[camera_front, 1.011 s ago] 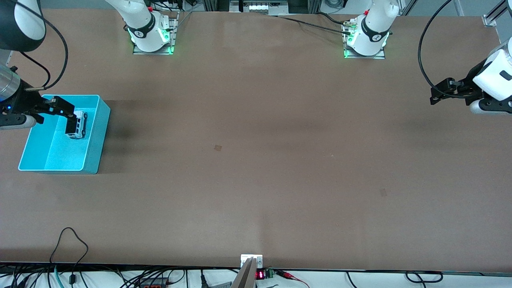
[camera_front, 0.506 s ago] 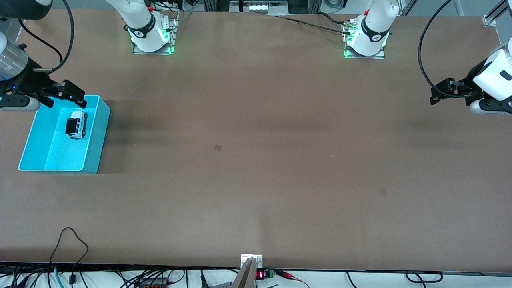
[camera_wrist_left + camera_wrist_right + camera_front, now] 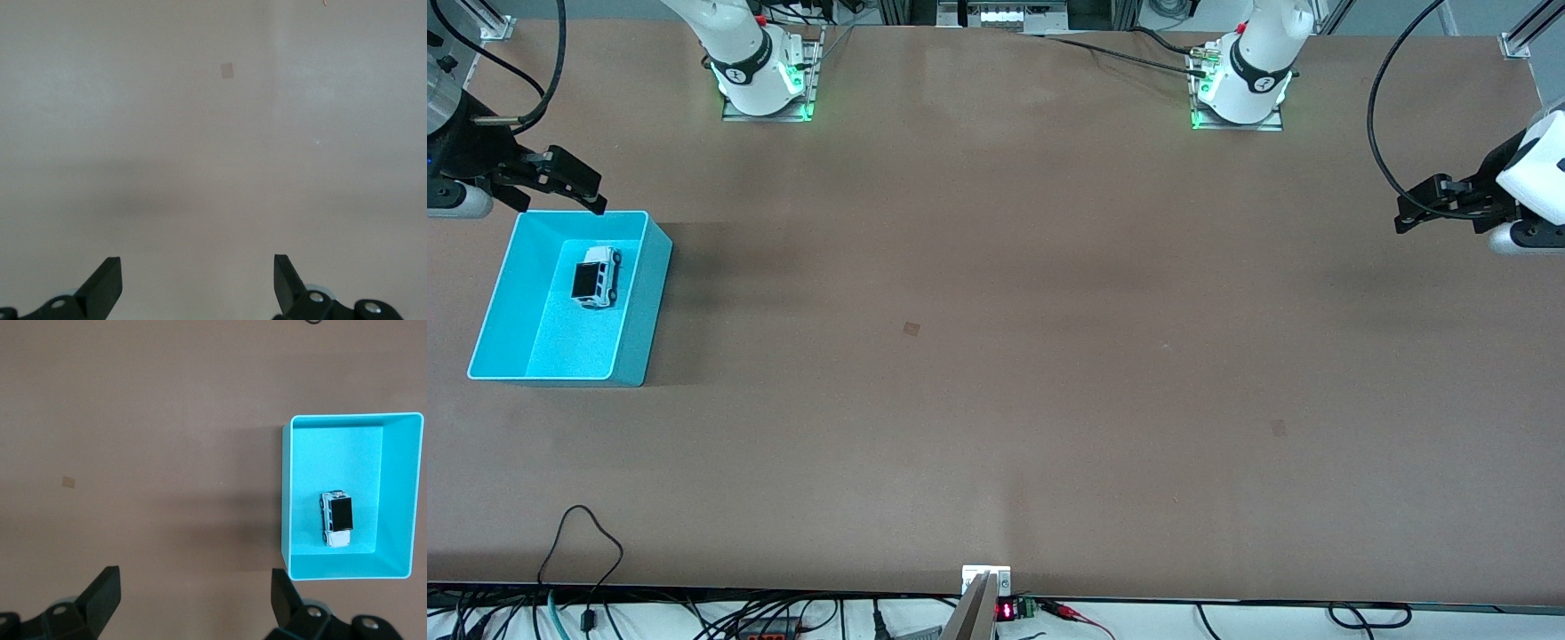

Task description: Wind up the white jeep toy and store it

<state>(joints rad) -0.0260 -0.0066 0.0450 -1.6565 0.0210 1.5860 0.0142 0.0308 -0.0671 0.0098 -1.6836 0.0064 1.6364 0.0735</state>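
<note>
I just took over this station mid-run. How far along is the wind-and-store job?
Storing looks done: the white jeep toy sits upright on its wheels inside the turquoise bin, touching no gripper. Nothing is in hand: the right gripper is open and empty high above bare worktop beside the bin, and the left gripper waits open and empty at its own end of the table. Whether the toy was wound cannot be seen. Nothing visible remains.

Right wrist view looks straight down on the brown worktop [image 3: 147, 420]. Turquoise bin [image 3: 400, 500] sits open-topped on it, with the white jeep toy [image 3: 337, 519] inside, upright on its wheels, black roof panel showing, clear of the walls. Right end effector [image 3: 193, 603] hangs over bare worktop beside the bin, fingers [image 3: 103, 593] spread wide, holding nothing. Small pale patch [image 3: 69, 481] marks the worktop, well apart from the bin.
</note>
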